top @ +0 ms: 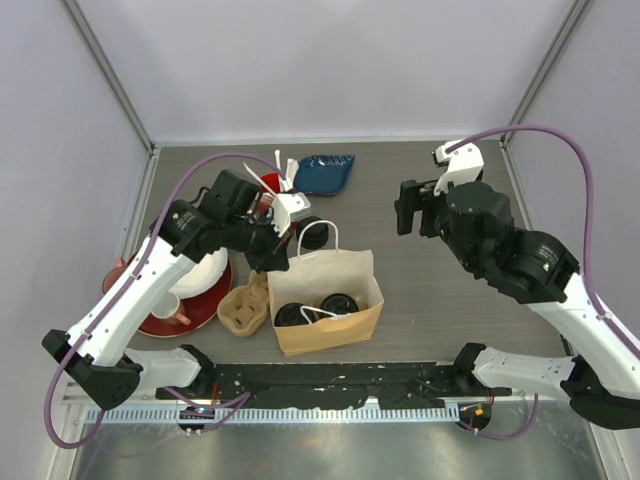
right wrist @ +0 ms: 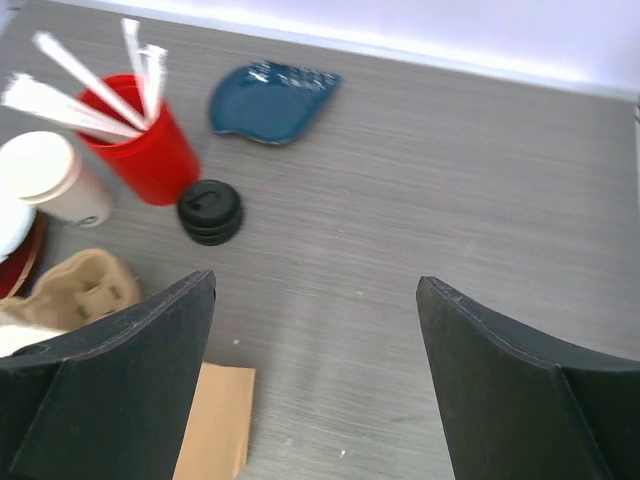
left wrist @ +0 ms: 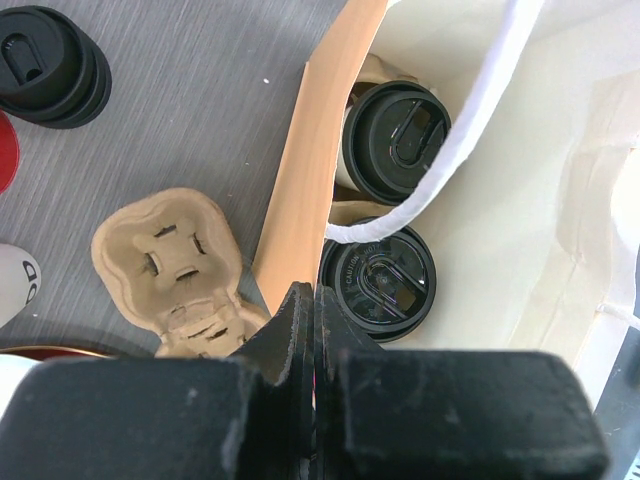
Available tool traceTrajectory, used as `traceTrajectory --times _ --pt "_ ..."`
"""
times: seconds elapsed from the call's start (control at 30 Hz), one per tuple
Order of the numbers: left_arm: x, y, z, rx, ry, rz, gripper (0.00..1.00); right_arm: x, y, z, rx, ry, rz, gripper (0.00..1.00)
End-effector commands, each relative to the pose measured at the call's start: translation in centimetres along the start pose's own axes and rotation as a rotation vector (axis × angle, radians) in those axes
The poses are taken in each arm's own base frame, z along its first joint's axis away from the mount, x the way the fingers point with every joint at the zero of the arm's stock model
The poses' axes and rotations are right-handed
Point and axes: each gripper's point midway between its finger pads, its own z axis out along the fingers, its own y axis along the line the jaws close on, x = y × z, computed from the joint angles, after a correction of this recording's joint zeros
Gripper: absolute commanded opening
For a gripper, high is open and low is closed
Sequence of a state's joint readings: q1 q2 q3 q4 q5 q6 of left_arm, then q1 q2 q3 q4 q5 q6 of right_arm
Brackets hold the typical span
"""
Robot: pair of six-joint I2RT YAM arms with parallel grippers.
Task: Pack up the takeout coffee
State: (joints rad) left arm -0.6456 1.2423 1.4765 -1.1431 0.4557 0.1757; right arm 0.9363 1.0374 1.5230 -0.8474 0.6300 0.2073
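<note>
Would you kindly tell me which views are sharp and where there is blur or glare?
Top external: evenly lit and sharp, with only soft shadows. Left wrist: the lidded cups are crisp, the paper bag nearly washed out inside. Right wrist: soft throughout, the red cup and white sticks smeared.

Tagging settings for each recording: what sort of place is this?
Probably a lab robot cell staged as a café takeout counter: bare white walls enclose the table, which carries a paper bag holding lidded cups and a pulp cup carrier.
</note>
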Motion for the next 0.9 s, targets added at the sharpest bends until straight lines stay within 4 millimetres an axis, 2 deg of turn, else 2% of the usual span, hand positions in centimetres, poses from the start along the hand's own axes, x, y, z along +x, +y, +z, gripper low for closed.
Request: traceTrajectory --times 0.0,0.13,0.4,0.57,0.73,0.87 --pt "-0.8 -0.1 -0.5 -0.008 -0.05 0.032 0.0 3.4 -2.6 2.9 0.097 0.122 0.058 0.87" --pt "-0.9 -0.2 -0.8 -0.012 -0.059 0.039 0.0 3.9 -4.5 4.2 0.148 0.119 0.078 0.87" --pt "-0.9 -0.1 -0.7 -0.012 -0.059 0.041 0.0 6.1 -4.9 5.4 0.142 0.183 0.059 0.87" --pt "-0.9 0.2 -0.7 -0.027 -0.055 0.044 0.02 6.2 -4.7 5.4 0.122 0.189 0.059 0.87" --pt "-1.3 0.2 -0.9 -0.035 -0.069 0.054 0.13 6.2 -4.4 5.5 0.103 0.194 0.051 0.87" --pt "-1.9 0.1 -1.5 -0.038 -0.084 0.06 0.3 6.5 -4.0 5.7 0.085 0.206 0.047 0.87"
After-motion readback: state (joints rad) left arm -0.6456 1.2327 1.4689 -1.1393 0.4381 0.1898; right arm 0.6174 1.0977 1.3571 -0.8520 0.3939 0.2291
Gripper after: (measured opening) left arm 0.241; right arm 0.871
